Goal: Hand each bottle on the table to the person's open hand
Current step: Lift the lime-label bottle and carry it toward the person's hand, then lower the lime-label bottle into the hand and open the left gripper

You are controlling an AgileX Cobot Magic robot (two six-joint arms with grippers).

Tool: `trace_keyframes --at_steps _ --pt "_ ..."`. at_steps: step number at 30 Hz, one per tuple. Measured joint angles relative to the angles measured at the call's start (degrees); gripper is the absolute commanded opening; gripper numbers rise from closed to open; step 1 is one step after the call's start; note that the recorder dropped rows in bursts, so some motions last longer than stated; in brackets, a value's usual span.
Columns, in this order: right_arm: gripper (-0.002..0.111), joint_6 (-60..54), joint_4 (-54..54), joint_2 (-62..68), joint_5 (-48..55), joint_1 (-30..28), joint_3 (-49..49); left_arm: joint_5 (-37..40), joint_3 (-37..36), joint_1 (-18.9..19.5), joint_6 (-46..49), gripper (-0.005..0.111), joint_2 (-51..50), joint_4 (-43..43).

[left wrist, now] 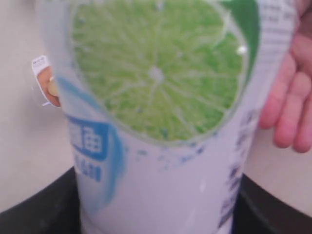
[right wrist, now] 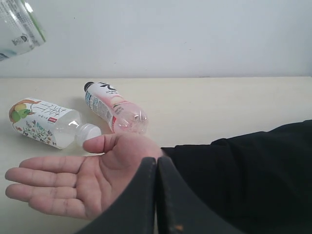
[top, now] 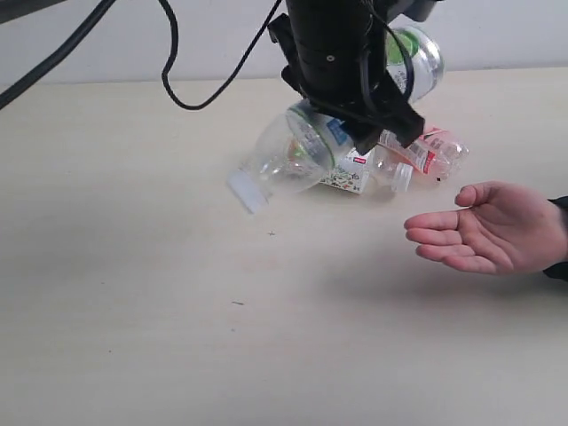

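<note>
My left gripper (top: 348, 124) hangs above the table (top: 133, 266), shut on the lime slice bottle (top: 293, 155), which tilts with its white cap (top: 244, 191) low on the left. In the left wrist view that bottle (left wrist: 156, 97) fills the frame between the black jaws of the left gripper (left wrist: 161, 204). The person's open hand (top: 497, 226) waits palm up to the right. The yellow-green fruit bottle (right wrist: 44, 122) and the pink peach bottle (right wrist: 114, 107) lie on the table beyond the hand (right wrist: 73, 180). My right gripper (right wrist: 156, 163) is shut and empty beside the person's wrist.
The held bottle's green-labelled end (top: 415, 55) shows partly behind the left arm. Black cables (top: 173, 62) hang at the upper left. The person's black sleeve (right wrist: 243, 165) covers the table's right side. Pale tabletop stretches across the front and left.
</note>
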State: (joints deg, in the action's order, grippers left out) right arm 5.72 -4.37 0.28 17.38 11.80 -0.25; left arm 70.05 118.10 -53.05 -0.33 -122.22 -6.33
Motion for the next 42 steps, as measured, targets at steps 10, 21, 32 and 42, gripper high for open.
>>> trace_keyframes --at_steps 10,21,32,42 --pt "0.0 0.0 0.0 0.0 0.0 0.0 0.0 -1.1 0.0 -5.2 -35.5 0.0 0.2 0.7" --pt "0.0 0.0 0.0 0.0 0.0 0.0 0.0 -13.7 0.0 -8.5 -54.3 0.0 0.2 3.1" --pt "0.0 0.0 0.0 0.0 0.0 0.0 0.0 -16.4 0.0 -8.8 -58.1 0.0 -2.8 4.8" --pt "0.0 0.0 0.0 0.0 0.0 0.0 0.0 -28.4 0.0 -8.8 -58.5 0.0 -11.2 7.4"
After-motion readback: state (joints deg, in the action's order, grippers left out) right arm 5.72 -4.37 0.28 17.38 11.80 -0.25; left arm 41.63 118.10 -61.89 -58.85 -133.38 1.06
